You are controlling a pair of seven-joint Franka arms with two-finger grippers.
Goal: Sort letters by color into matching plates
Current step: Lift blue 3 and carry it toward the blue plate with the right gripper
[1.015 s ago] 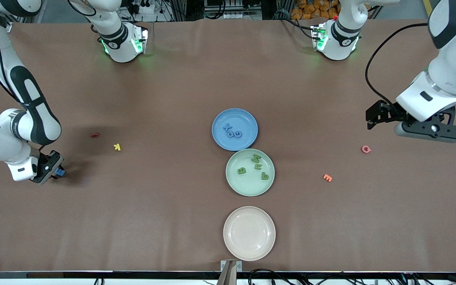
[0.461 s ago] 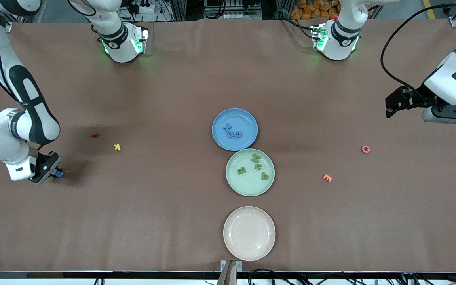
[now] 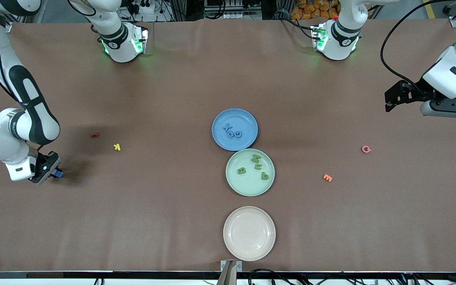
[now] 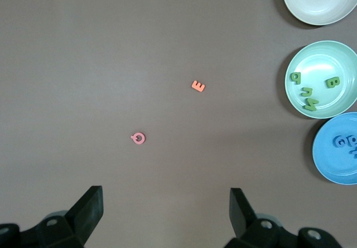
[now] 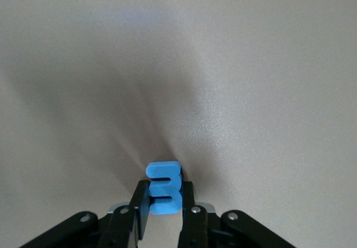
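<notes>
**Left wrist view: loose letters and three plates**

I see the left gripper (image 4: 165, 217) with its two black fingers (image 4: 89, 209) spread wide over bare brown table (image 4: 111, 47). A small orange letter E (image 4: 198, 86) and a pink round letter (image 4: 138, 139) lie apart on it. At the frame's edge sit a cream-white round plate (image 4: 312, 8), a mint green plate (image 4: 348, 58) holding green letters (image 4: 333, 82), and a blue plate (image 4: 329, 161) with blue letters (image 4: 345, 141).

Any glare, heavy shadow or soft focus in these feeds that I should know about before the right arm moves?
Front view: even light, green glow at both arm bases, dark shadow beside the right gripper. Right wrist view: the blue letter in the shut jaws is sharp, with shadows fanning out across the table past it. Left wrist view: evenly lit, the green plate shows a mild sheen; the left gripper hangs open.
</notes>
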